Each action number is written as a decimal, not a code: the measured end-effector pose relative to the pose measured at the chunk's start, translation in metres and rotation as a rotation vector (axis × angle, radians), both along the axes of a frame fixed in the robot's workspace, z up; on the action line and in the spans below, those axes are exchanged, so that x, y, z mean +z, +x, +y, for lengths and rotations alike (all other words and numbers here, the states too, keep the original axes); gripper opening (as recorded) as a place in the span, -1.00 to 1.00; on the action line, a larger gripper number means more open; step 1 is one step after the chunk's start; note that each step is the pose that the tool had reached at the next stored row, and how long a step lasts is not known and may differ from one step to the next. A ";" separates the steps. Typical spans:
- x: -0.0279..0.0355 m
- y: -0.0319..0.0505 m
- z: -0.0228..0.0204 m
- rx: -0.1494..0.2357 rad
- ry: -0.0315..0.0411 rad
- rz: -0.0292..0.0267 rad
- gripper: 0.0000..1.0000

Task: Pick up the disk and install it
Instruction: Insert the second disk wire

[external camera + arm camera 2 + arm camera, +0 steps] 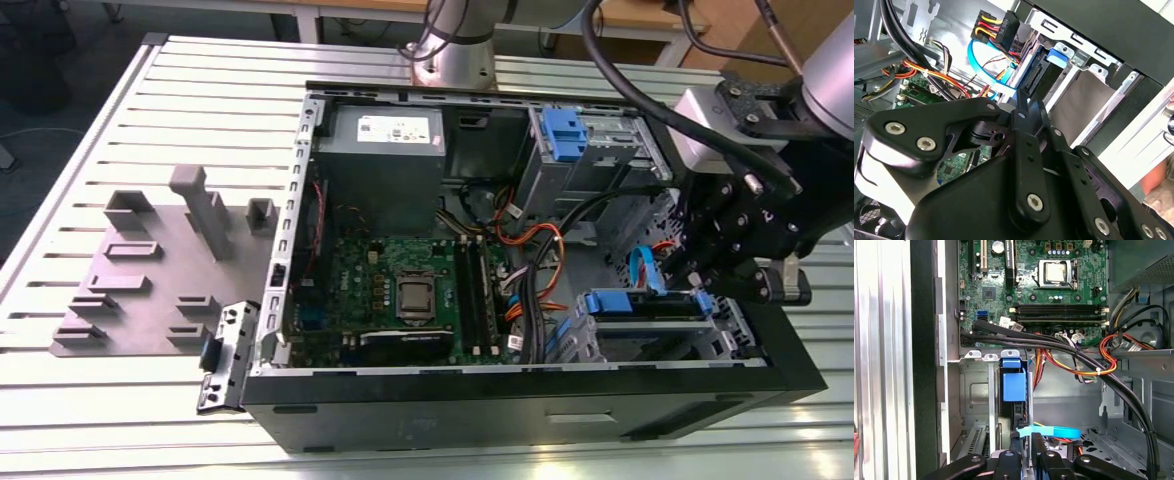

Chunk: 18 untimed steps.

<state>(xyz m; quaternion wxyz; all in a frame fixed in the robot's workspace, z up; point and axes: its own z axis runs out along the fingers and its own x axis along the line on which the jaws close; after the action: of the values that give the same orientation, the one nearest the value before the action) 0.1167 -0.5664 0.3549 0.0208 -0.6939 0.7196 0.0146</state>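
The disk (625, 302) sits edge-on in the lower drive cage (654, 335) of the open computer case, near the exterior view's right. Its blue carrier tab (1014, 385) faces into the case, toward the motherboard, and its other end points at the case's end wall. My gripper (697, 282) hangs inside the case just behind that end. In both wrist views the black fingers (1026, 125) run together to a narrow tip (1025, 441), slightly open, right at the disk's rear edge. Whether the tip touches the disk is hidden.
A blue data cable (1051, 431) crosses just beside the fingertips, and black and orange wire bundles (1064, 352) run above the cage. The motherboard (400, 290), grey power-supply box (380, 140) and another blue-tabbed caddy (563, 135) fill the case. A grey fixture (147, 270) lies on the slatted table.
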 end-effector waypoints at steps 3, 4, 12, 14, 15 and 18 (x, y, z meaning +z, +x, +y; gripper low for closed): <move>0.0018 0.0000 0.0000 0.000 -0.0002 0.0000 -0.53; 0.0019 0.0000 0.0000 0.000 -0.0002 0.0000 -0.53; 0.0020 0.0000 0.0015 0.000 -0.0003 0.0000 -0.53; 0.0018 0.0000 0.0035 0.000 -0.0003 0.0000 -0.53; 0.0016 0.0000 0.0048 0.000 -0.0002 0.0000 -0.53; 0.0011 0.0000 0.0093 0.000 -0.0003 0.0000 -0.53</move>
<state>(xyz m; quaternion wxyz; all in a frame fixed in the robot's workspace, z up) 0.1167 -0.5572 0.3560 0.0207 -0.6939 0.7196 0.0145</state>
